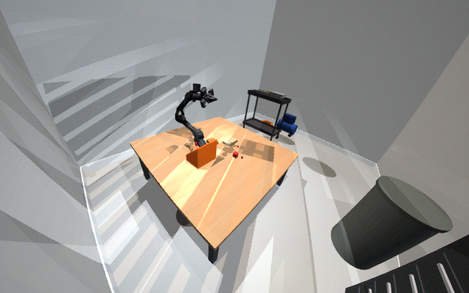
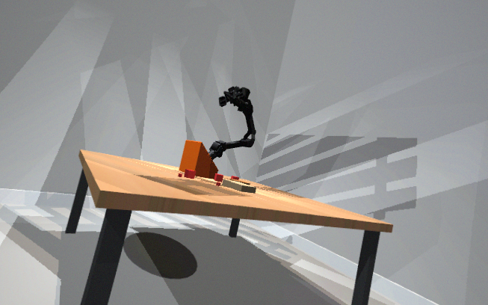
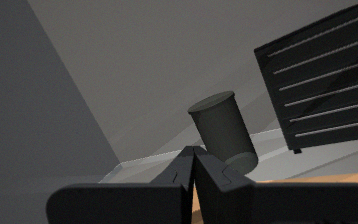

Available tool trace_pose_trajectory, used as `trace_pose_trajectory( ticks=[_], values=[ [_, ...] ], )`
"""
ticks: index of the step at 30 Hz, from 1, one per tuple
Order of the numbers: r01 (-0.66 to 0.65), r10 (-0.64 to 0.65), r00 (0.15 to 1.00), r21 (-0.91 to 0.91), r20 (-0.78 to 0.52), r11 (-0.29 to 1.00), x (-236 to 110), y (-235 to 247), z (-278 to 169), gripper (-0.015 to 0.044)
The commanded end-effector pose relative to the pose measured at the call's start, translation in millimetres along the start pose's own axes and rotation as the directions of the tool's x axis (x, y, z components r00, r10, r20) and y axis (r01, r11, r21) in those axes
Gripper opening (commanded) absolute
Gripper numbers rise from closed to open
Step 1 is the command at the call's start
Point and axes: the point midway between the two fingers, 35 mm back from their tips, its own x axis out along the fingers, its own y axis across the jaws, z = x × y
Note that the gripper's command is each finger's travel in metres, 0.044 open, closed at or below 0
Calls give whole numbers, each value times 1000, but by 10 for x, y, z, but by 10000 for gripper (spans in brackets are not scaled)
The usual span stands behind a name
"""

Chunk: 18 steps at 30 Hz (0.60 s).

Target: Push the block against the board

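A small red square block lies on the wooden table, just right of an orange wedge. The flat tan board lies a short way from it, with a gap between them. In the exterior view several small red pieces lie near the board, and I cannot tell which one is the block. My gripper is shut on nothing. It is raised high above the table's far side. In the wrist view it points out over the room.
A tall orange wedge stands in front of the arm's base. A tiny red piece lies beside the block. On the floor are a dark bin, a black cart, blue cylinders and a black cabinet.
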Motion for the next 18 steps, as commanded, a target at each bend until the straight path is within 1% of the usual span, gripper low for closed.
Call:
trace_pose_trajectory(
  ticks=[1, 9, 18],
  values=[
    [-39, 31, 991, -57, -128, 998, 175, 88, -345, 0],
    [-155, 89, 932, -165, -352, 974, 324, 291, -1034, 0],
    [-304, 103, 805, -258, -584, 917, 314, 415, -1838, 0]
  ],
)
